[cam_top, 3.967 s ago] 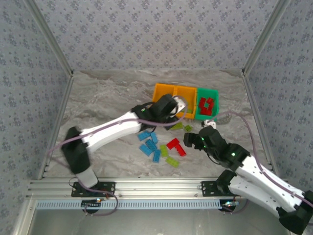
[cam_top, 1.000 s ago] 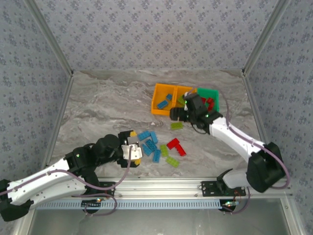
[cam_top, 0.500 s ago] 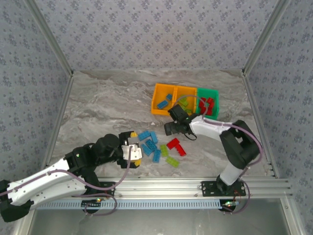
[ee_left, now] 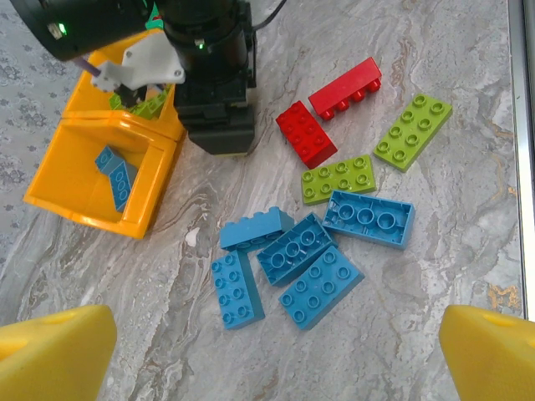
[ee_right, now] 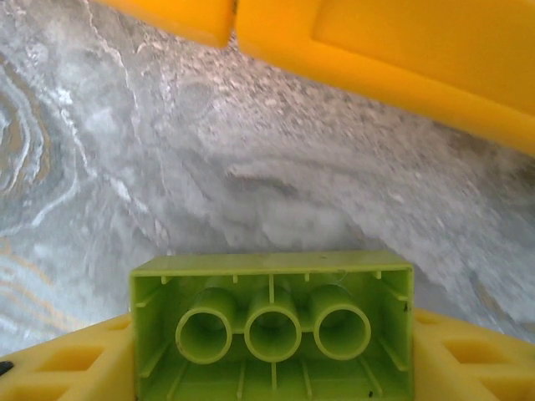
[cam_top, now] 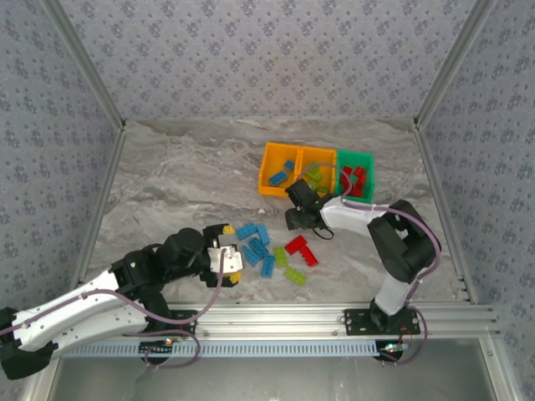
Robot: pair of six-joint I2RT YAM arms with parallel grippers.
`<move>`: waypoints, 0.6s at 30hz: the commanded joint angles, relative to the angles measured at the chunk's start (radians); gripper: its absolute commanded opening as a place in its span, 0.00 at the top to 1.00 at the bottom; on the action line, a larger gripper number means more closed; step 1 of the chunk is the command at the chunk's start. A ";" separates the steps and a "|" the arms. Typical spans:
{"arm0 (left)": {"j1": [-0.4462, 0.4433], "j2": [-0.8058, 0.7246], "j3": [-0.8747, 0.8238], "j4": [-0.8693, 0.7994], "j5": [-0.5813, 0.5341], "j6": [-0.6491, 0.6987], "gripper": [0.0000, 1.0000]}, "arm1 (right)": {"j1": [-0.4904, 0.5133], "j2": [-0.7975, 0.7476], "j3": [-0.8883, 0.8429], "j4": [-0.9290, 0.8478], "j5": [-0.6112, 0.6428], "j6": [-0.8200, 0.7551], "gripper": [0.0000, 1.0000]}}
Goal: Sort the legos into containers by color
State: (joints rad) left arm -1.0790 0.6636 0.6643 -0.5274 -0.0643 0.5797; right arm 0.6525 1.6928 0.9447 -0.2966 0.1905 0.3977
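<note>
Five blue bricks [ee_left: 303,261] cluster ahead of the left gripper's [ee_left: 276,361] spread fingers [ee_left: 52,357]; green bricks [ee_left: 338,179] and red bricks [ee_left: 306,134] lie beyond, near an orange bin [ee_left: 82,214] holding two blue bricks [ee_left: 115,172].

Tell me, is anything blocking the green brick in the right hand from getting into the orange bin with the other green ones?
Nothing visible is. The right hand holds the green brick just in front of the orange bin, with bare table between them. It probably just needs lifting over the bin's near wall.

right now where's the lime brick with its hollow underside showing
Right wrist view, low centre: the lime brick sits gripped in the right tool, with the orange bins just ahead.
</note>
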 commanded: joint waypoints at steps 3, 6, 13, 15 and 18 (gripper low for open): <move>0.008 -0.004 0.015 -0.012 0.023 0.007 0.01 | 0.002 -0.269 -0.046 -0.014 0.087 0.033 0.37; 0.010 -0.004 0.015 -0.013 0.026 0.007 0.01 | -0.027 -0.383 -0.083 0.088 0.152 0.011 0.39; 0.011 -0.004 0.015 -0.014 0.020 0.008 0.01 | -0.232 -0.221 0.083 0.133 0.084 -0.049 0.44; 0.011 -0.005 0.014 -0.014 0.018 0.006 0.01 | -0.272 -0.114 0.171 0.109 0.065 -0.066 0.44; 0.013 -0.006 0.012 -0.013 0.014 0.008 0.01 | -0.295 0.012 0.303 0.053 0.069 -0.079 0.42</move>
State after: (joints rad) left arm -1.0733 0.6636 0.6643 -0.5274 -0.0635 0.5797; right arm 0.3702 1.6283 1.1404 -0.1947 0.2672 0.3573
